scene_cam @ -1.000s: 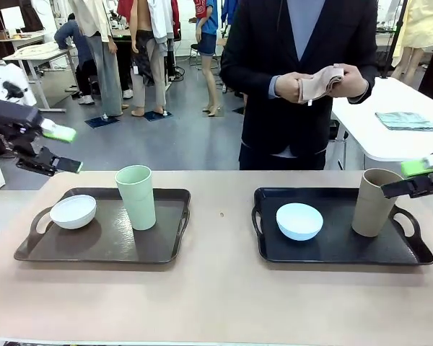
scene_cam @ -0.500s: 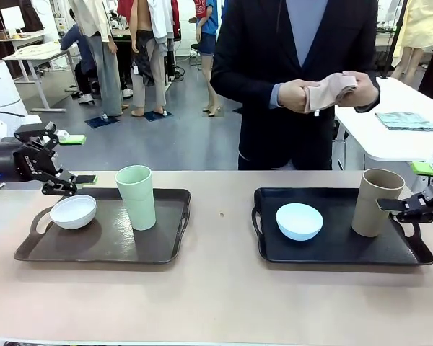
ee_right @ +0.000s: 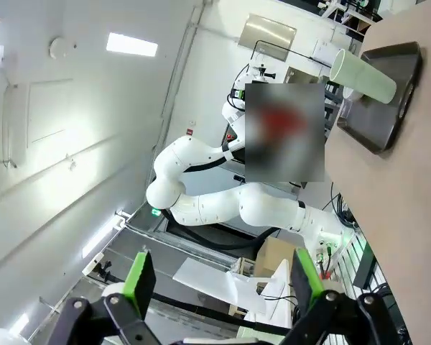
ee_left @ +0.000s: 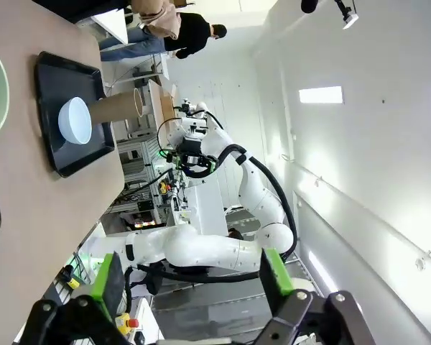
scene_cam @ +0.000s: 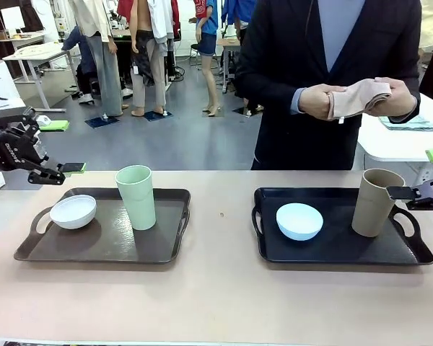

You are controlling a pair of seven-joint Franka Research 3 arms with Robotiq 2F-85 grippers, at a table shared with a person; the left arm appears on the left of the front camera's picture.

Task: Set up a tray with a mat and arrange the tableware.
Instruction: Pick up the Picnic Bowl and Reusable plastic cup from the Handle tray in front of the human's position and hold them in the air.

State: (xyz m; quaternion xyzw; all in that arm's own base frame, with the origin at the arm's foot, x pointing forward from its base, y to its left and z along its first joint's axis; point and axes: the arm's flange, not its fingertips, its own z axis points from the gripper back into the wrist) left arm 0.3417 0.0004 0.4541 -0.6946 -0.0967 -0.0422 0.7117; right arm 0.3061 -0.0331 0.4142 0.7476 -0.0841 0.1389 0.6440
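Note:
Two dark trays lie on the table. The left tray holds a white bowl and a pale green cup. On the right tray sit a light blue bowl and a tan cup. My left gripper hovers open just behind the left tray's far-left corner. Beside the tan cup, at the right edge, my right gripper is open too. At the far side a person holds a folded beige mat in both hands. Nothing lies between the fingers of the left gripper or the right gripper.
A white side table stands behind at the right with a teal cloth on it. Bare tabletop runs between the trays and along the front edge. Other people stand farther off in the room.
The person has stepped to the right, still holding the mat. Both grippers have shifted a little near the trays' outer ends and stay open.

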